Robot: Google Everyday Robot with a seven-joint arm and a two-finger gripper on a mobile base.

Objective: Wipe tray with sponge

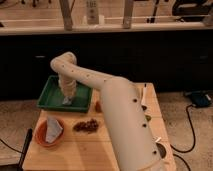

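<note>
Warm light falls from above onto the wooden surface, which reads an even tan. The end effector hovers over the green tray, where the light is dimmer and flatter. Behind the end effector a dark panel swallows detail, and the floor strip beyond it is bright. To its right, the cream arm carries a mild sheen.

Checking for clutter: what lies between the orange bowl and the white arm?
A small brown pile, in the camera view; the gripper is above the green tray.
</note>
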